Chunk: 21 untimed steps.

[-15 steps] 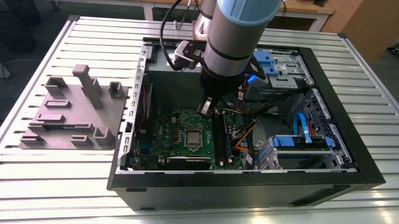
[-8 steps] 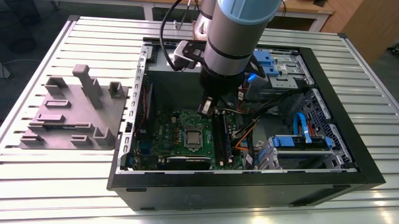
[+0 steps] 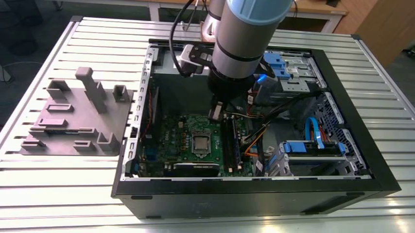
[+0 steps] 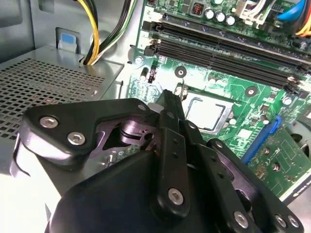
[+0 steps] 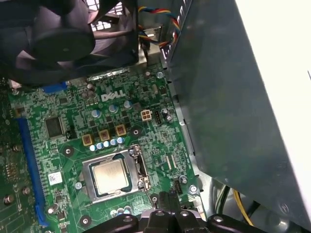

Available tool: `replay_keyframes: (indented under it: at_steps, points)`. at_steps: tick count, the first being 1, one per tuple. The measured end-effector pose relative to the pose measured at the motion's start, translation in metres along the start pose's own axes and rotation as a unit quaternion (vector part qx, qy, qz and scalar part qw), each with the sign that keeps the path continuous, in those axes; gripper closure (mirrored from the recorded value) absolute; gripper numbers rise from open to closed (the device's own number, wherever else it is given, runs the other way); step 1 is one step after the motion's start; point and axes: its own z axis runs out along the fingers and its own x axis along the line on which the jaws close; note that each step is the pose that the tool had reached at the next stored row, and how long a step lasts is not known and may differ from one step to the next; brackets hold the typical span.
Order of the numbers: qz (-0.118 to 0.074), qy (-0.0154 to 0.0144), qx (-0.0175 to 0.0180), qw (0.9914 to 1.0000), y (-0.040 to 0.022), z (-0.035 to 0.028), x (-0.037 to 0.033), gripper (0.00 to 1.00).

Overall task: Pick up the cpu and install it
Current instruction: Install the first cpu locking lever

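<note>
One cpu [image 5: 111,175] seated in socket frame [image 5: 89,167], inside open computer case [image 3: 363,160]

I see open computer case [image 3: 256,191] on slatted worktop [image 3: 58,194], green motherboard [image 3: 184,143] directly beneath gripper, blue drive bays [image 3: 311,148] beside it, grey plastic plate [image 3: 77,119] well apart.

The green board [image 5: 121,145] carries a silvery-grey cpu [image 5: 111,175], a blue slot [image 5: 30,160] and what look like yellow squares [image 5: 104,135]; the gripper [image 4: 167,104] is black.
</note>
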Motion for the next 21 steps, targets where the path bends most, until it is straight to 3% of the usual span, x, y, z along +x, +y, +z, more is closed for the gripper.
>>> replay_keyframes:
  at_steps: [5,9,14,21]
  points:
    - [-0.001,-0.0005,0.0017,1.00000,0.0000,0.0001,-0.0001,0.90]
    - [-0.020,0.0013,0.0002,0.99980,-0.0001,-0.0001,0.0002,0.90]
    - [-0.054,0.0044,-0.0026,0.99852,-0.0002,0.0000,0.0005,0.90]
    - [-0.069,0.0057,-0.0039,0.99760,-0.0017,-0.0005,0.0056,0.90]
